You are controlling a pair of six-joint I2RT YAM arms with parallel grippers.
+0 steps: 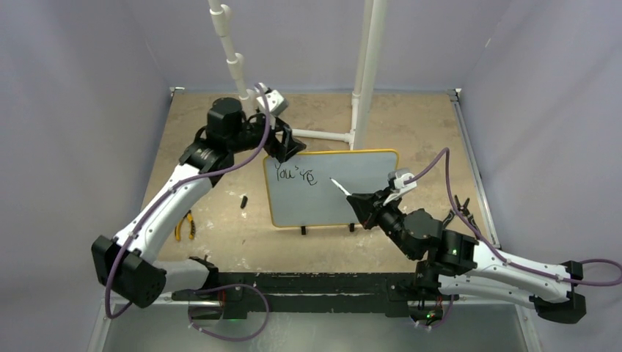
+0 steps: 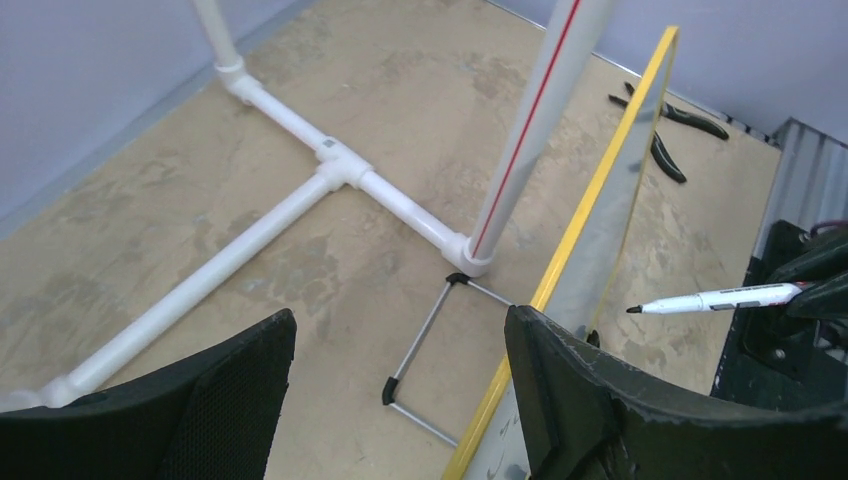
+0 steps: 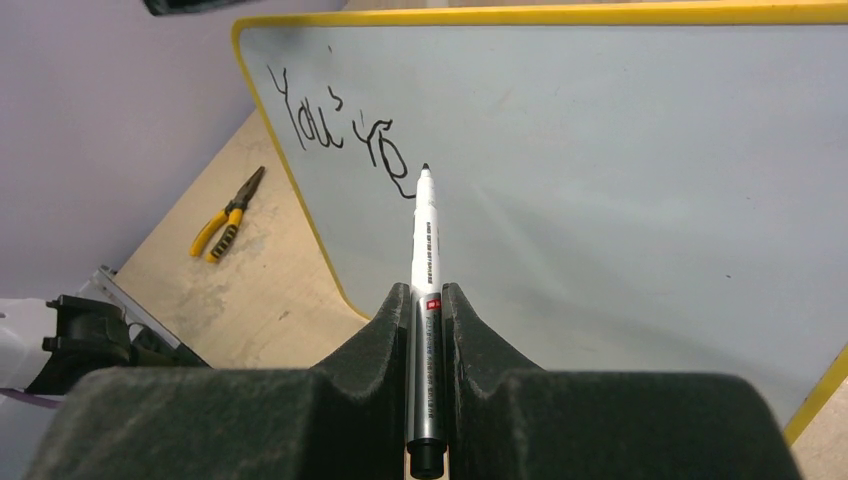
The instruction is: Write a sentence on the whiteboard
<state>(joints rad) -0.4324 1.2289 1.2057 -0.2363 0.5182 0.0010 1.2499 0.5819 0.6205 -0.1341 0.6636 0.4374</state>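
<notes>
Right wrist view: my right pincer [image 3: 427,296] grips the marker [image 3: 424,230], its long axis aimed away at the upright whiteboard [image 3: 620,200] on the surface [image 3: 270,290], tip close beside the sentence [image 3: 335,135], at its right end.

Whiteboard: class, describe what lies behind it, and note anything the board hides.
Behind the whiteboard stands a white pipe frame, and a thin wire prop with black corners lies at the board's back. In the top view the board covers that prop.
</notes>
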